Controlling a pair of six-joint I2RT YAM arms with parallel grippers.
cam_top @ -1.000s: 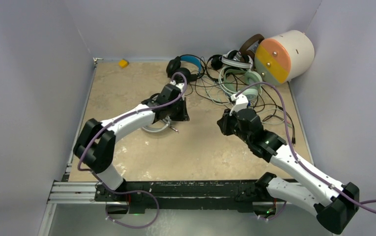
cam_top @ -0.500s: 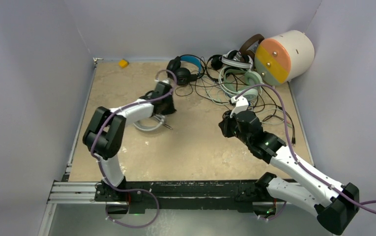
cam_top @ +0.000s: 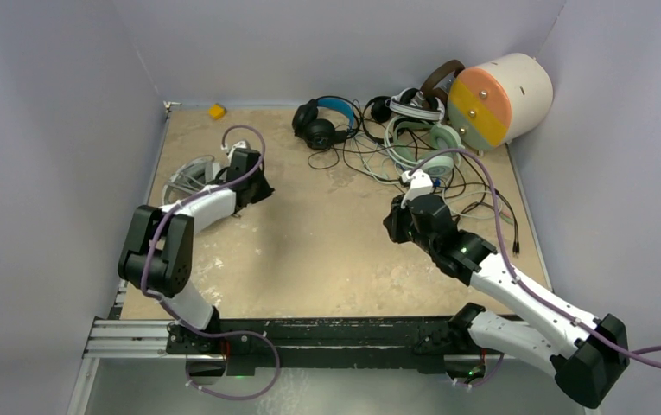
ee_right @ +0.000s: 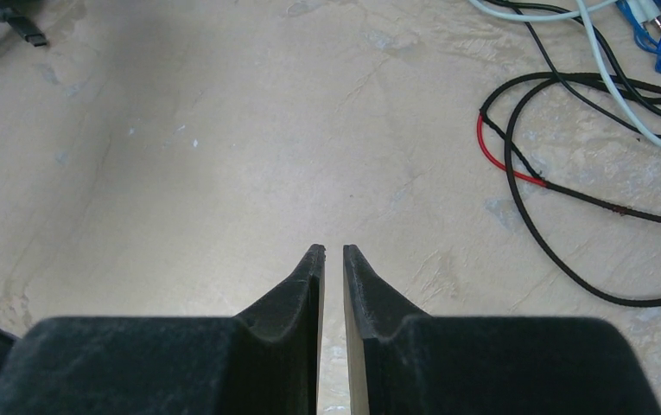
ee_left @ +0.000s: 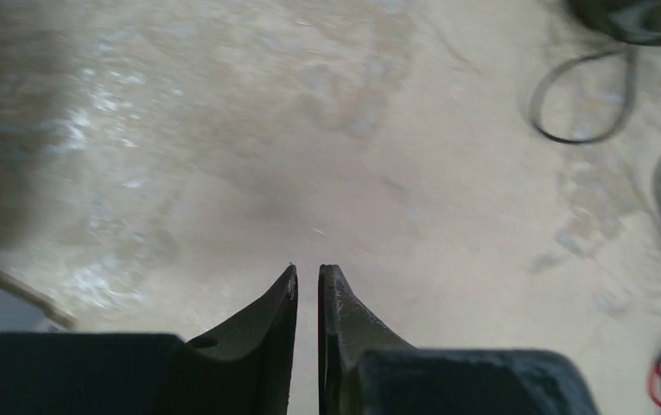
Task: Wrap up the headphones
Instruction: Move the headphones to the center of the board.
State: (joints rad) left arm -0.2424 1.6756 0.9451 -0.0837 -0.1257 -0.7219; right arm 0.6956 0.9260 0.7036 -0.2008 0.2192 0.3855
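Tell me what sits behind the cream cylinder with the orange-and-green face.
Only a brown headset's arched band shows, poking out left of the cream cylinder; whatever else lies behind is covered.

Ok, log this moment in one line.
left tool: shut, empty | right tool: shut, empty | white headset: far left | other headsets: tangled, back

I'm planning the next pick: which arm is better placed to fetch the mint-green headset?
Right, probably: the right hand, empty, is near the mint-green headset and loose cables; the left hand is across the table by the white headset.
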